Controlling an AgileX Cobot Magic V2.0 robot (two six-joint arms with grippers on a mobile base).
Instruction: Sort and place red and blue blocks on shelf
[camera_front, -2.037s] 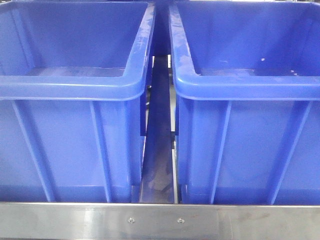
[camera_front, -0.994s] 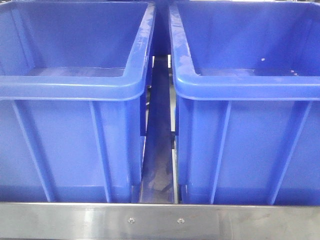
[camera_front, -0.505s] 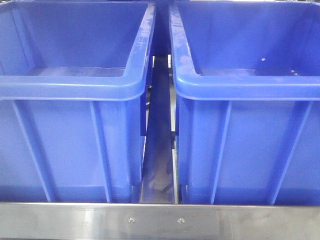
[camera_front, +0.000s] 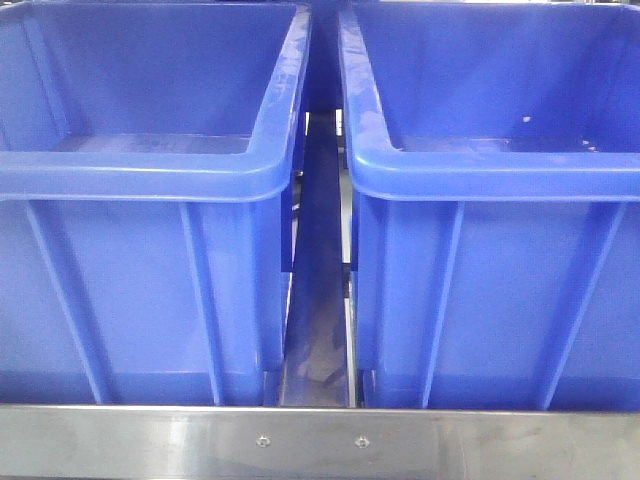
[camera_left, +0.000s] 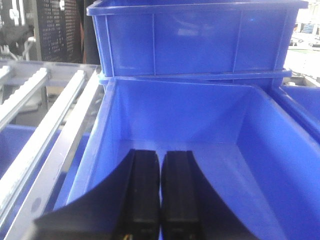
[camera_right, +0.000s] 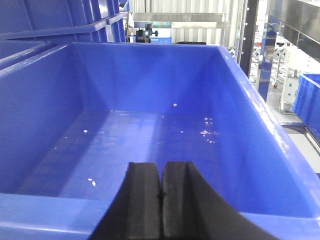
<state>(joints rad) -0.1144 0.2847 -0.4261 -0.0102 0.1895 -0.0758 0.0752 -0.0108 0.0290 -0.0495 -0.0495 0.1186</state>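
Neither block shows anywhere. Both the left tool (camera_left: 160, 195) and right tool (camera_right: 161, 202) hang pressed together, empty, over blue bins (camera_front: 150, 160) behind the shelf (camera_front: 320, 440); progress is unclear.

The robot's body is seen only in the two wrist views. The left claw (camera_left: 160, 200) is made of two matte black fingers (camera_left: 144, 195), flat, long and narrow, with ridged inner edges. Each finger widens at its base into a curved black flank. The right claw (camera_right: 161, 210) is built alike: two black fingers (camera_right: 144, 205) with rounded tips and flared, curved bases.
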